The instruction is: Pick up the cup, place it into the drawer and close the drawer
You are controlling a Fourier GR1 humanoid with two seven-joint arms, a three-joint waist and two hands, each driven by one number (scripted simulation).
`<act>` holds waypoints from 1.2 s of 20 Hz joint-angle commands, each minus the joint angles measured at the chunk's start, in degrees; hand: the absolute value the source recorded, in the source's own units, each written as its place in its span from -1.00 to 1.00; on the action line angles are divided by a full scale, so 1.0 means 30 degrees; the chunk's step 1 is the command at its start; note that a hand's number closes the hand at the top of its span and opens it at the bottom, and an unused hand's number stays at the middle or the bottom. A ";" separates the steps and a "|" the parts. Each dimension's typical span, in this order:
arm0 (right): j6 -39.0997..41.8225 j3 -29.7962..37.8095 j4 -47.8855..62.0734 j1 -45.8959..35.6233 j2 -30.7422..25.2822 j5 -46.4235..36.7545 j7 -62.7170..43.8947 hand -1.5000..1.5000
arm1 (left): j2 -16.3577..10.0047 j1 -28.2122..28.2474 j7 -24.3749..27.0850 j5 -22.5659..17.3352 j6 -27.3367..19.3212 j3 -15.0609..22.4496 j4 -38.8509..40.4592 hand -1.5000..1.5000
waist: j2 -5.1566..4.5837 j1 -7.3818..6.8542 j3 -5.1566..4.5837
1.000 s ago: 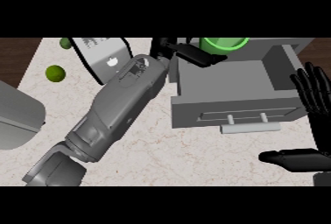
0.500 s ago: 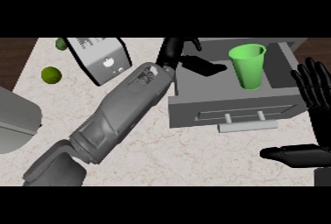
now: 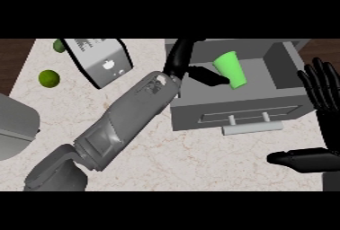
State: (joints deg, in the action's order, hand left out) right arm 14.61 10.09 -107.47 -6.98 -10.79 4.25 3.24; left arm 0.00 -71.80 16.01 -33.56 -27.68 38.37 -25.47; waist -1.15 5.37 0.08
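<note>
The green cup (image 3: 230, 67) lies tilted inside the open grey drawer (image 3: 282, 60), its mouth towards the far side. My left forearm crosses the counter diagonally, and my left hand (image 3: 181, 57) hangs over the drawer's left part. Its fingers are straight and point away. Its thumb (image 3: 211, 78) stretches right and touches the cup's lower end. The drawer front with its bar handle (image 3: 246, 129) faces me. My right hand (image 3: 323, 96) rests open at the right edge, fingers up, beside the drawer's right side.
A lime (image 3: 48, 78) lies on the counter at the left, with another green fruit (image 3: 58, 45) behind it. A grey box with white markings (image 3: 100, 60) stands left of the drawer. A large grey rounded object (image 3: 13, 130) fills the left edge.
The cup stood upright by my left hand half a second ago; now it lies tilted lower in the drawer. My left hand's fingers have straightened. The right hand has hardly moved.
</note>
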 commanded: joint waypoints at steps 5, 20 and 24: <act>0.1642 0.0021 -0.0900 -0.0128 0.0156 0.3852 -0.1498 -1.00 | 0.0002 -0.0605 0.1783 -0.1456 -0.0852 -0.0550 -0.1281 -1.00 | 0.0134 -0.0292 -0.0019; 0.3616 -0.1506 -0.3107 0.2668 -0.2410 -0.2397 -0.0386 1.00 | -0.2373 0.0658 0.0721 -0.1840 0.0354 -0.3343 -0.4389 -1.00 | 0.0460 -0.1903 -0.0028; 0.2236 -0.2773 -0.2620 0.1870 -0.1710 -0.4736 -0.1353 1.00 | -0.3854 0.2071 -0.0543 -0.1827 0.0560 -0.3668 -0.6812 -1.00 | 0.0491 -0.2163 -0.0032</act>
State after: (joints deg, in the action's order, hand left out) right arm 24.04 5.54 -116.09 -1.25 -17.77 -2.29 -0.92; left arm -8.11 -68.29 17.11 -38.80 -26.95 28.78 -40.75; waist 0.30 -0.55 -0.02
